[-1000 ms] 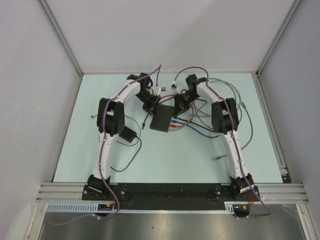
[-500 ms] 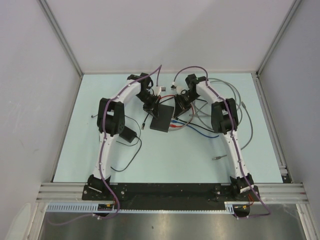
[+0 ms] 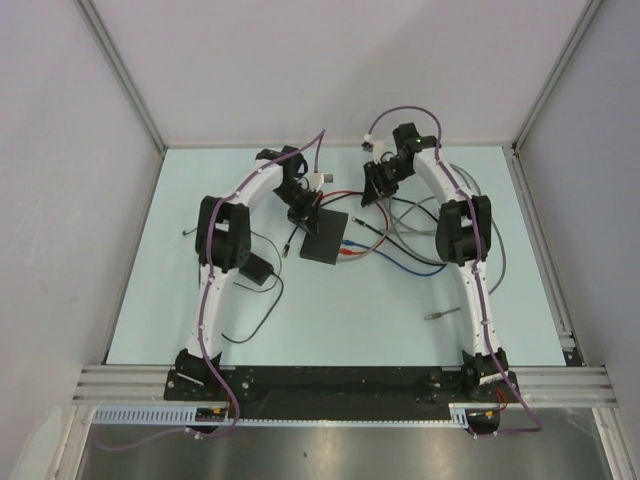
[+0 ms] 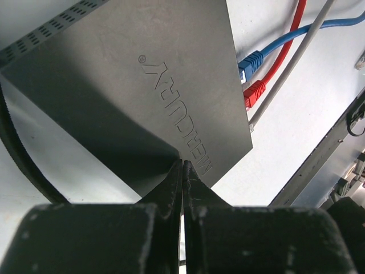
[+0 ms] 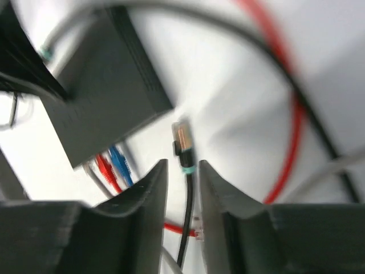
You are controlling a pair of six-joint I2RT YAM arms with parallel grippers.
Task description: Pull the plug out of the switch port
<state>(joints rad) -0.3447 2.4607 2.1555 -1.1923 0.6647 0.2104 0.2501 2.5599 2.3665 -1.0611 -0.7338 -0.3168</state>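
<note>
The switch (image 3: 325,240) is a flat black box in mid-table; it also shows in the left wrist view (image 4: 142,85) and the right wrist view (image 5: 97,108). A blue plug (image 4: 251,61) and a red plug (image 4: 255,94) sit in its ports, with a grey cable beside them. My left gripper (image 3: 305,215) is shut, its tips (image 4: 183,162) at the switch's near corner. A black cable's plug (image 5: 182,142) with a metal end lies free of the switch. My right gripper (image 5: 182,164) is open above it, with the cable seen between the fingers but not touched; it is also in the top view (image 3: 370,190).
Red, blue, grey and black cables (image 3: 400,262) spread over the table right of the switch. A small black power adapter (image 3: 257,269) with a thin cord lies by the left arm. A loose connector (image 3: 437,315) lies near the right arm. Walls close in three sides.
My right gripper has moved back and to the right, away from the switch's far right corner. The left arm and the switch have stayed in place.
</note>
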